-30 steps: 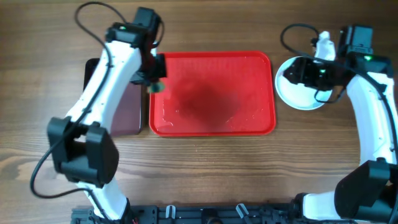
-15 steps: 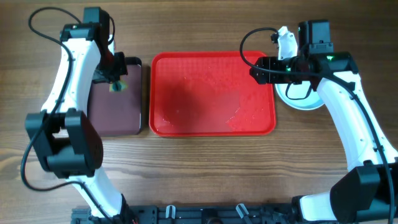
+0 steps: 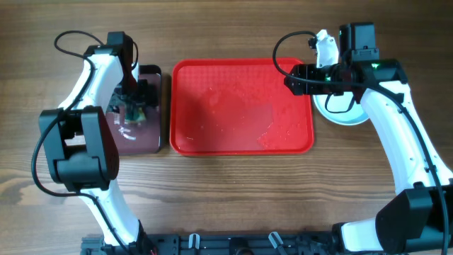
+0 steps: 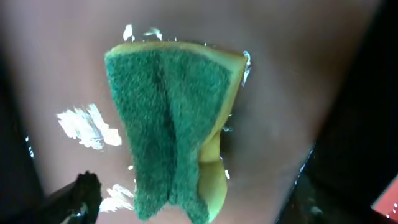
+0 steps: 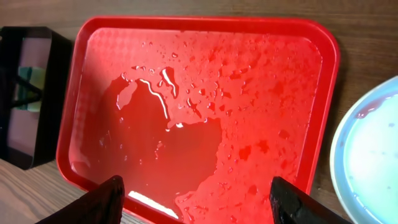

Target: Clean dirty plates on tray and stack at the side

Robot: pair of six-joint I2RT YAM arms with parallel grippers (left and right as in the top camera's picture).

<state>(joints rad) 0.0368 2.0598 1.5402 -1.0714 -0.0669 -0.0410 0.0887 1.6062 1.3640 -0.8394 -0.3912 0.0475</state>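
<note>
- Left claw (image 3: 129, 108) was over the dark tray (image 3: 146, 138), fingers spread clear of the sponge (image 4: 168, 124) between them.
- Right claw (image 5: 196, 199) was wide open, empty, above the wet red tray (image 5: 249, 93).
- A plate sat just right of it.

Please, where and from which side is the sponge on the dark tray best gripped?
Probably from straight above, pinching the sponge across its narrow width near the middle: it lies green side up on the dark tray, with both long sides free.
</note>
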